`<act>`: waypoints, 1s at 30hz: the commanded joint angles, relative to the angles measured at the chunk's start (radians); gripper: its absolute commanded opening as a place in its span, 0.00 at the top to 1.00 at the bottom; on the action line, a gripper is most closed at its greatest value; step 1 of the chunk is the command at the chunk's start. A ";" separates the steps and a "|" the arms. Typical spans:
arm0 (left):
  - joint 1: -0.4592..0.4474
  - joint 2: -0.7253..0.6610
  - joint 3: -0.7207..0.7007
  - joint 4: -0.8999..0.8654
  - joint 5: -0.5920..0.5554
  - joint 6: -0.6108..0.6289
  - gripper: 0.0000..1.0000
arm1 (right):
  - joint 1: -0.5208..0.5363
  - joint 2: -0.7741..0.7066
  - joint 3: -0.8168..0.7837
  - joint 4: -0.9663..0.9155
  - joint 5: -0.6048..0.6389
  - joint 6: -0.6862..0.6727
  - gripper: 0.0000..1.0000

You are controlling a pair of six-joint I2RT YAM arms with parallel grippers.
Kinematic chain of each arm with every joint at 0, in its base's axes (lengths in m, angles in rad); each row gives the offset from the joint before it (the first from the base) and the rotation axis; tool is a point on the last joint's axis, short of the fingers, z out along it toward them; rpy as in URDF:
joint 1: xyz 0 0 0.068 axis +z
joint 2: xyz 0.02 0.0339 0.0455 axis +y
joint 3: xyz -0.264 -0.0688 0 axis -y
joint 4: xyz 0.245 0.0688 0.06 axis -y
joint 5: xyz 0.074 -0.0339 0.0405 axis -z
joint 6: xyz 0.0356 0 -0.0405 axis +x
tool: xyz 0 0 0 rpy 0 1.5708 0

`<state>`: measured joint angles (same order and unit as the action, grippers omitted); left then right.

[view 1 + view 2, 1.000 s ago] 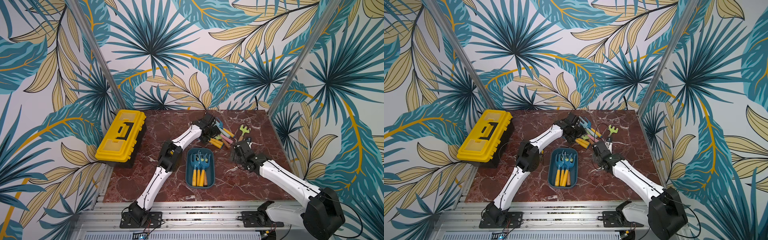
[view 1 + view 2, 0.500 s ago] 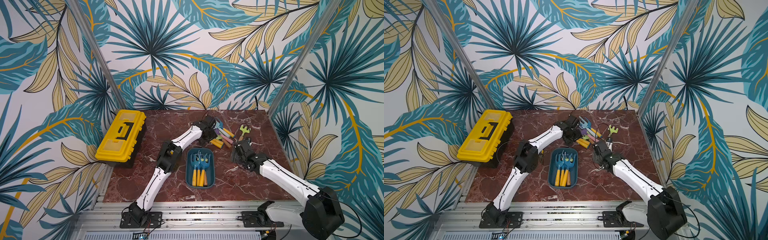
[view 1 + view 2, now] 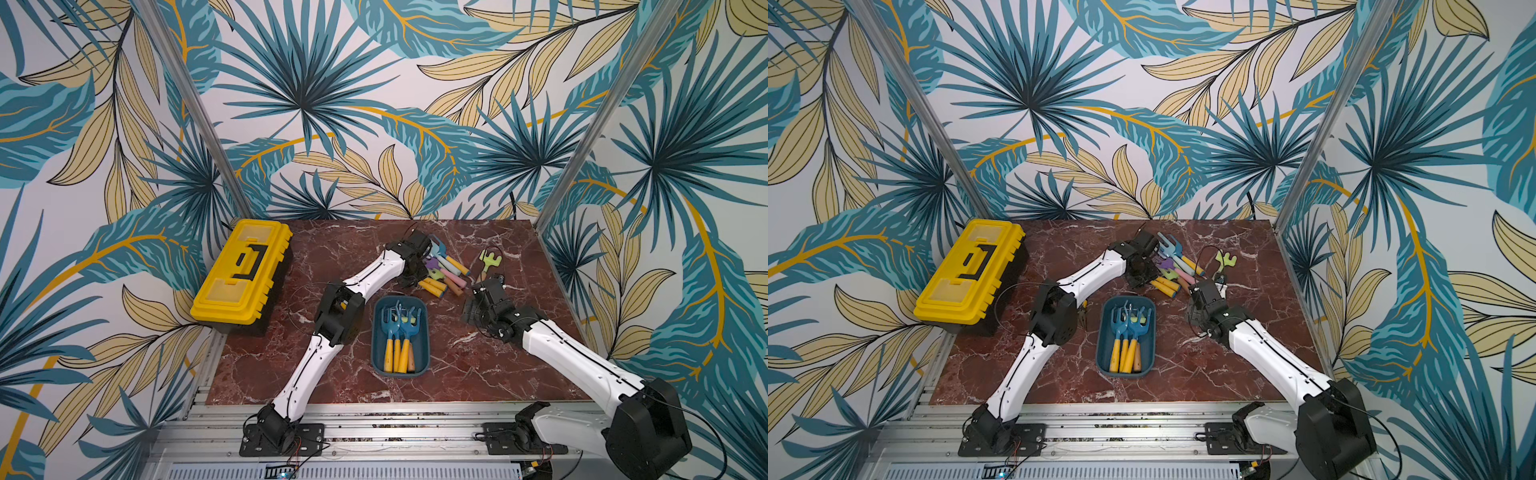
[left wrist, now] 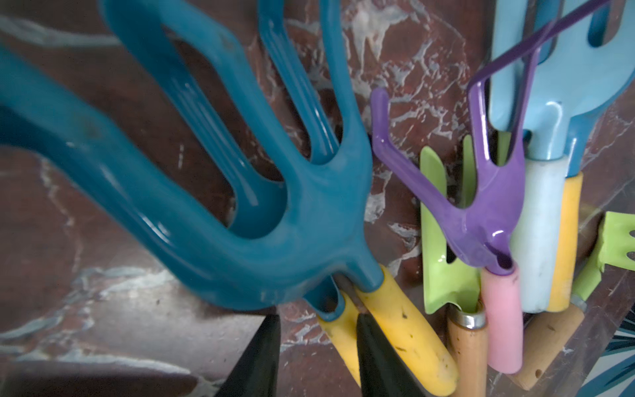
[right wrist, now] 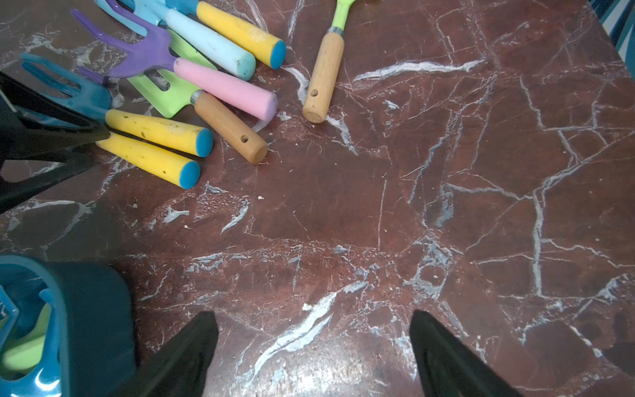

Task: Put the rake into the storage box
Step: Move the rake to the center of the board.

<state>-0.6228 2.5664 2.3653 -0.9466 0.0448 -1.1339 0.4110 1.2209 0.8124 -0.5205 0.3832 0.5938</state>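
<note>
- Where my left arm stretches across the dark red marble tabletop (image 3: pixel 478 365), the left gripper (image 4: pixel 316 318) sits low at the cluster of hand tools (image 3: pixel 442 274) behind the box.
- Its black jaws stand narrow, one on each side of the yellow handle of a teal-blue metal hand rake (image 4: pixel 338 335). I cannot tell whether they press on it.
- That rake lies flat on the marble, outside the box, touching a twin teal rake (image 4: pixel 240 206) alongside.
- The small dark teal plastic storage box (image 3: pixel 400 372), lidless with rounded corners, sits mid-table between the arms. It holds several teal rakes.
- The right gripper (image 5: pixel 312 312) hangs over bare marble near the box, jaws wide apart, nothing between them.
- In the cluster I also see a purple fork with a pink handle (image 5: pixel 144 55) lying over a lime-green trowel with a wooden handle (image 5: pixel 165 92).
- A lime-green rake with a wooden handle (image 5: pixel 323 75) lies apart.
- The yellow plastic toolbox with a black handle (image 3: pixel 241 274) sits shut at the table's left edge.
</note>
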 commanded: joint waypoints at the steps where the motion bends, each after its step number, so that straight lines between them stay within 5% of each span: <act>1: 0.035 0.047 0.042 -0.068 -0.055 0.020 0.68 | -0.006 -0.027 -0.012 0.005 -0.012 -0.006 0.08; 5: 0.053 0.047 0.043 -0.078 -0.072 0.042 0.74 | -0.013 -0.034 -0.016 0.005 -0.015 -0.009 0.08; 30: 0.268 -0.072 -0.062 -0.123 -0.158 0.330 0.78 | -0.031 -0.055 -0.028 0.005 -0.035 -0.006 0.08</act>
<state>-0.3805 2.5477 2.3573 -0.9932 -0.0937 -0.8837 0.3847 1.1732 0.8066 -0.5205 0.3565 0.5934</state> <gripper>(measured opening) 0.219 0.923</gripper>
